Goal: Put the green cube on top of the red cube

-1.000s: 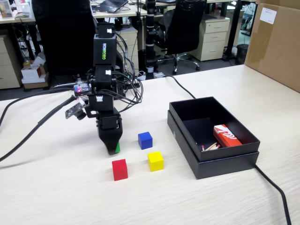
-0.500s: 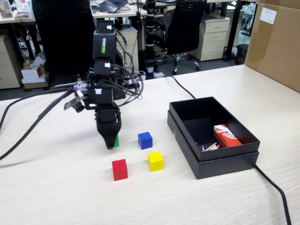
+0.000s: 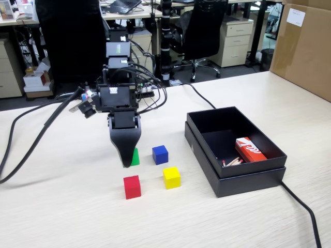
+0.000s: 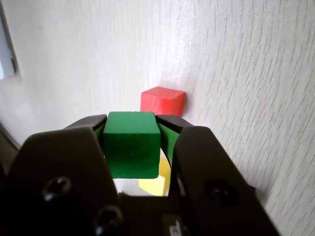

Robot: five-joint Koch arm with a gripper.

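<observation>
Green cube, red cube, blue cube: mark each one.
green cube [image 4: 132,143]: wrist view, front face, between the gripper's jaws.
red cube [image 3: 132,187]: fixed view, front face.
blue cube [image 3: 160,154]: fixed view, front face.

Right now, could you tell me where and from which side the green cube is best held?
Across two opposite flat side faces, from above. The wrist view shows the end effector already shut on the green cube this way, top face showing between the jaws. That leaves the underside free to set on the red cube.
</observation>
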